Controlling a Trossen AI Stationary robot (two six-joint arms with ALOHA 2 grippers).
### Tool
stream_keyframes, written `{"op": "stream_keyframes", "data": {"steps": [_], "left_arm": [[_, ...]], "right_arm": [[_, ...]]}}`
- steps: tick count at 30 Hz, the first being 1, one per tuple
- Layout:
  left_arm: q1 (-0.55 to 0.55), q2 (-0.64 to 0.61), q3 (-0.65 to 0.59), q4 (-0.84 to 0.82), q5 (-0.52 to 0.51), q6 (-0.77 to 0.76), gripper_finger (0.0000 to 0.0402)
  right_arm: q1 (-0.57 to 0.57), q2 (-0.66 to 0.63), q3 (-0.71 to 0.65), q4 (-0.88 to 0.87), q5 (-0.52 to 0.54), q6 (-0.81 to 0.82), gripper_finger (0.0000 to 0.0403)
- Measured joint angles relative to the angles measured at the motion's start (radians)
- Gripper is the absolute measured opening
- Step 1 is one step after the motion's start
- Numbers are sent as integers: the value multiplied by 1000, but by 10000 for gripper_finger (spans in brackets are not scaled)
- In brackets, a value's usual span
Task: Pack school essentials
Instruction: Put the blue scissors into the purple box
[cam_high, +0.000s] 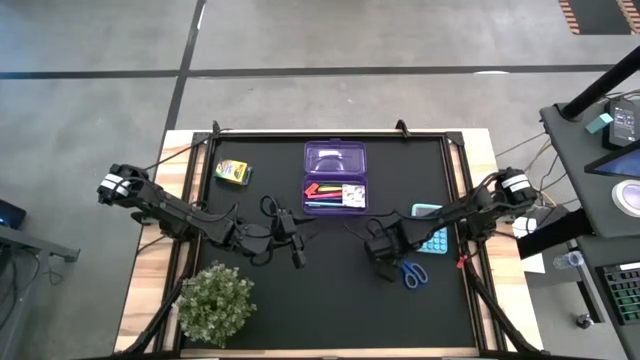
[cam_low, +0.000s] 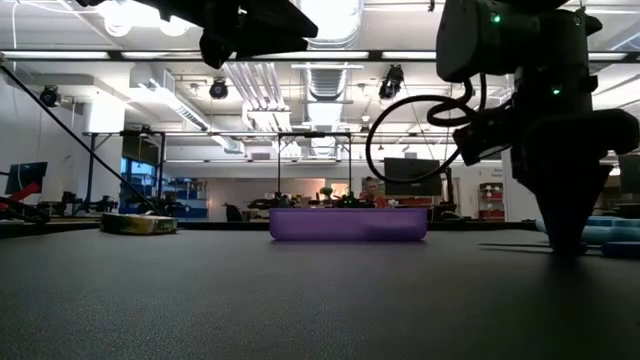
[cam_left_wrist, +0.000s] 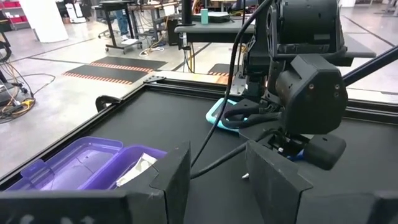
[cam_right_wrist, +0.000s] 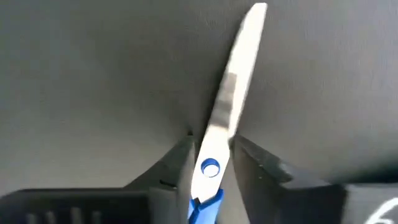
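Note:
The blue-handled scissors (cam_high: 413, 273) lie on the black mat at the table's right, and my right gripper (cam_high: 385, 268) points down over them, shut on their blades (cam_right_wrist: 239, 68). My left gripper (cam_high: 297, 256) hangs open above the mat's middle, touching nothing; in its wrist view the fingers (cam_left_wrist: 273, 180) stand well apart. The open purple pencil case (cam_high: 335, 158) sits toward the far edge with pens, a red eraser and a white patterned square inside. The yellow-green crayon box (cam_high: 232, 172) lies flat to the left of the case. My right gripper (cam_right_wrist: 211, 155) pinches the scissors' closed blades between its two fingers right at the blue pivot (cam_right_wrist: 210, 167). It comes from above, pointing down, with the fingers set across the blades. The scissors lie flat on the mat, with the blade tip (cam_right_wrist: 256, 9) reaching forward past the fingers.
A teal calculator (cam_high: 432, 238) lies just beyond the right gripper, under that arm. A bushy potted plant (cam_high: 215, 300) stands at the near left corner. Bare mat stretches between the two grippers and the pencil case (cam_low: 348, 224).

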Motion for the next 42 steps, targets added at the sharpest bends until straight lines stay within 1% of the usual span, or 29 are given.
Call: {"op": "stream_keyframes", "data": {"steps": [4,6,14,19,22,24,29,31,33,35,36,40,42], "left_arm": [[0,0,0,-1,0,0,138],[0,0,0,-1,0,0,138],[0,0,0,-5,0,4,138],[0,0,-1,-4,0,23,138],[-2,0,-1,-1,0,37,138],[-2,0,-1,5,0,40,138],[-2,0,-2,64,0,80,138],[-4,-3,-2,73,0,94,138],[-13,-13,-2,71,0,97,138],[-23,-27,-2,72,0,100,138],[-28,-36,-3,69,1,103,138],[-38,-81,-12,62,0,129,138],[-39,-99,-13,54,-1,152,138]], "right_arm": [[-4,0,1,11,15,-25,44],[-5,-1,1,15,22,-40,30],[-9,-39,2,50,68,-62,30],[-8,-85,10,89,103,-131,30],[-8,-134,7,180,121,-213,31],[-13,-170,-4,273,141,-270,31],[-44,-236,-58,611,146,-412,32],[-59,-254,-86,743,182,-456,32],[-74,-270,-104,800,257,-488,32],[-96,-284,-103,790,348,-514,33],[-111,-292,-100,763,373,-518,33],[-176,-315,-49,657,367,-528,33],[-204,-314,-6,573,363,-548,33]]}}
